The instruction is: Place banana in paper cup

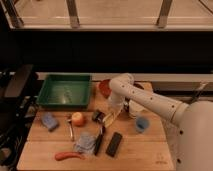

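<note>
The pale yellow banana lies on the wooden table, just left of the white paper cup. The cup stands upright and is partly hidden behind my white arm. My gripper is low over the table, right at the banana's far end, with a dark piece showing there. I cannot tell whether it has hold of the banana.
A red-orange bowl sits behind the arm and a green tray at back left. A small blue cup stands right of the banana. Also on the table are a round orange fruit, a blue sponge, an orange-red carrot-like thing and a black block.
</note>
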Motion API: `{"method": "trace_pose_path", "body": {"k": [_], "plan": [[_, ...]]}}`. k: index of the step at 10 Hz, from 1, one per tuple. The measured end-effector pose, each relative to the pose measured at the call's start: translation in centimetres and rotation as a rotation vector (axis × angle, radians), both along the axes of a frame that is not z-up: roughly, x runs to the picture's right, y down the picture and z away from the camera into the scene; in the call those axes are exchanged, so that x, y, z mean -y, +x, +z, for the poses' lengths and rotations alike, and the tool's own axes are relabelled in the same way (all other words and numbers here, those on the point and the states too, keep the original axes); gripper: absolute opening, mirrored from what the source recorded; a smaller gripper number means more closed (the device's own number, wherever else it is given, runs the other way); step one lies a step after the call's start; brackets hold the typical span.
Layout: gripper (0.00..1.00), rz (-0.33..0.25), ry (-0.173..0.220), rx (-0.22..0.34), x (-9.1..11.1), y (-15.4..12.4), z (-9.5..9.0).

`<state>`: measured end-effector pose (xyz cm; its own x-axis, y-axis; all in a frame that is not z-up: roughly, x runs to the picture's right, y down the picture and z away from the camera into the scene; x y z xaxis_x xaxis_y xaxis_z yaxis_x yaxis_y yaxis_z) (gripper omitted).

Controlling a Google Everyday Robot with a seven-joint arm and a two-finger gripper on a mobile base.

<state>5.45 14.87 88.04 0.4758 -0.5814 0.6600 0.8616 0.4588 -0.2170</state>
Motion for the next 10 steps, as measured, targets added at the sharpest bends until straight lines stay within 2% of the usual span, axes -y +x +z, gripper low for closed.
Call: {"method": "trace_pose_path", "body": {"k": [1,2,4,10], "plan": [[0.06,0.0,-0.001,-0.001,0.0,0.0,0.0],[0.02,0.001,0.001,-0.004,0.0,0.1,0.0],[0.0,0.005,0.032,-0.009,1.5,0.0,-0.9],[0.0,0.036,0.19,0.016,10.5,-0.5,-5.1]]}}
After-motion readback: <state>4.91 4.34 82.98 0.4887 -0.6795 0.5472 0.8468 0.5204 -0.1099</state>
